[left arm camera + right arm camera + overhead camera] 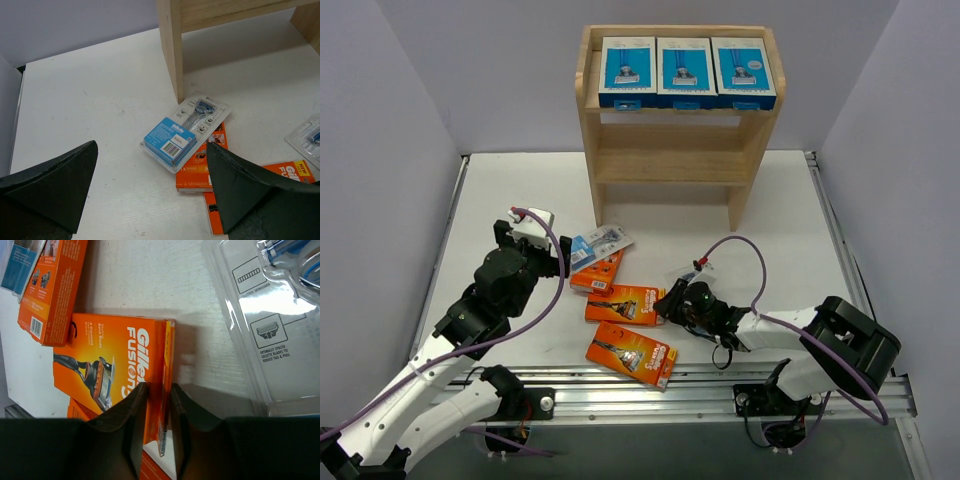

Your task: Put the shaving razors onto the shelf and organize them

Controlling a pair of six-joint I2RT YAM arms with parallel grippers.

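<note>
Just in front of the shelf (670, 168), the right gripper (159, 386) has its jaws drawn narrow about the short edge of an orange razor box (110, 370). One finger lies over the printed face and the other against the thin side, so that the edge is pinched between them. That box lies on the white table (780, 230), out from the middle of the shelf and a little toward its left side.

The left gripper (152, 145) hovers with its jaws spread wide and nothing between them, out from the shelf's left foot. Below it a blister card (185, 131), its blue label showing, lies close beside that foot. The card overlaps a second orange box (200, 167), which pokes out on the side away from the shelf. A third orange box (632, 353) lies farthest out from the shelf.

A second clear blister card (260, 315) lies just beside the pinched box, on the side toward the shelf's right foot. Only part of it shows.

On the shelf's top tier, three blue-and-white boxes (686, 72) sit side by side in a row within the low rail, their faces showing.
</note>
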